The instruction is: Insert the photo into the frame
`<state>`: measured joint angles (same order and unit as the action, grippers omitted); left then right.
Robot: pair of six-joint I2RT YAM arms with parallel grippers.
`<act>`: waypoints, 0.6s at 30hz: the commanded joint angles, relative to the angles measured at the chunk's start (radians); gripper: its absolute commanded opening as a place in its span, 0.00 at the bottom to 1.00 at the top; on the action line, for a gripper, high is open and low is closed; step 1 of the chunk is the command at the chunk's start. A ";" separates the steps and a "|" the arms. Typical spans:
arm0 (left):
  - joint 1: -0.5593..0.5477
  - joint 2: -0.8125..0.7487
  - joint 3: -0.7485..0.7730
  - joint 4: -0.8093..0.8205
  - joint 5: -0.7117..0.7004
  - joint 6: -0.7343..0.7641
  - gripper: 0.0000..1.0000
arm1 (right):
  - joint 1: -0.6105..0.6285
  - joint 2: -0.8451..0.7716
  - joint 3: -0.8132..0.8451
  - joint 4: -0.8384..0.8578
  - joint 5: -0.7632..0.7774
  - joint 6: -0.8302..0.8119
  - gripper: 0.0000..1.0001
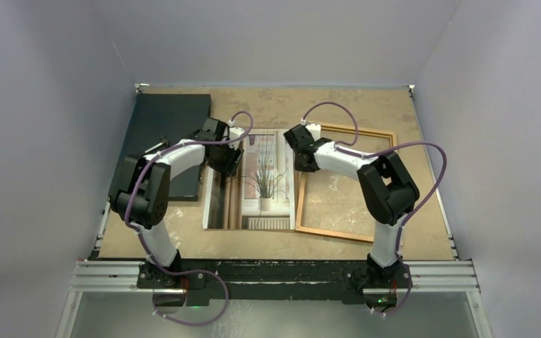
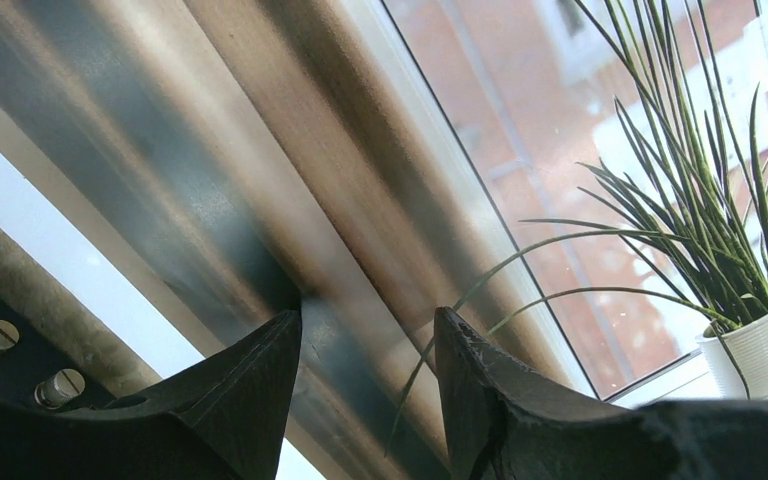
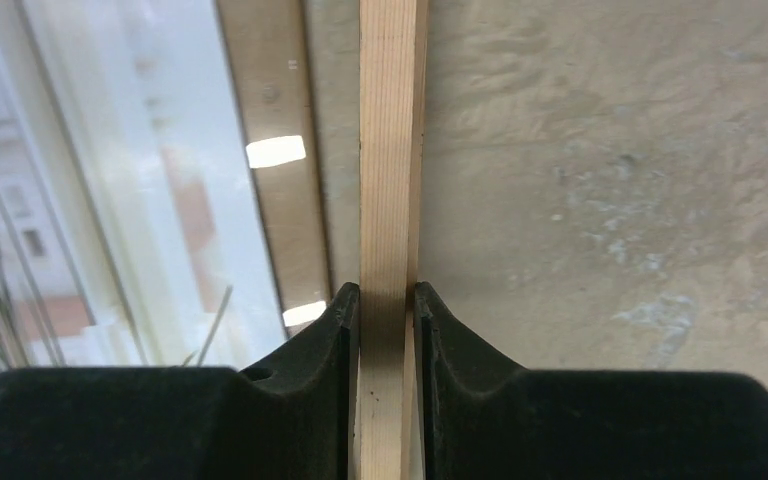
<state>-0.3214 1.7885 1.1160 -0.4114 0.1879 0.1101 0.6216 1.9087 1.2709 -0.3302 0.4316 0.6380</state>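
The photo [image 1: 268,183] lies flat at the table's middle, showing a spiky plant in a white pot at a window with brown curtains. In the left wrist view it [image 2: 580,180] fills the frame. My left gripper [image 1: 225,158] [image 2: 368,320] is open, its tips straddling the curtain part near the photo's left edge, holding nothing. The frame [image 1: 334,234], orange-brown wood, lies just right of the photo. My right gripper [image 1: 301,158] [image 3: 387,290] is shut on the frame's left rail [image 3: 392,150]. The photo's right edge [image 3: 110,200] lies beside that rail.
A dark grey-black mat [image 1: 165,130] lies at the far left, partly under my left arm. The chipboard table [image 1: 408,232] is walled in by white panels on three sides. A metal rail [image 1: 275,274] runs along the near edge.
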 commanded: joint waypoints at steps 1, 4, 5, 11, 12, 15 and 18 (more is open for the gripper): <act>-0.016 0.006 0.004 0.016 -0.014 0.014 0.50 | -0.026 -0.062 -0.052 0.056 0.005 -0.042 0.08; -0.018 0.008 0.009 0.012 -0.015 0.016 0.50 | -0.035 -0.063 -0.071 0.072 0.010 -0.091 0.08; -0.018 0.007 0.012 0.009 -0.015 0.016 0.50 | -0.038 -0.061 -0.076 0.075 0.014 -0.105 0.08; -0.018 -0.006 0.049 -0.022 -0.002 0.021 0.50 | -0.051 -0.084 -0.135 0.101 0.020 -0.149 0.11; -0.018 -0.009 0.056 -0.026 0.001 0.022 0.50 | -0.058 -0.090 -0.145 0.106 0.013 -0.145 0.12; -0.016 -0.020 0.082 -0.046 0.015 0.019 0.53 | -0.067 -0.097 -0.153 0.115 -0.004 -0.131 0.16; -0.018 -0.031 0.122 -0.078 0.023 0.019 0.57 | -0.069 -0.090 -0.122 0.109 -0.015 -0.131 0.23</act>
<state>-0.3351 1.7889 1.1622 -0.4549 0.1825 0.1165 0.5629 1.8408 1.1339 -0.2214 0.4267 0.5224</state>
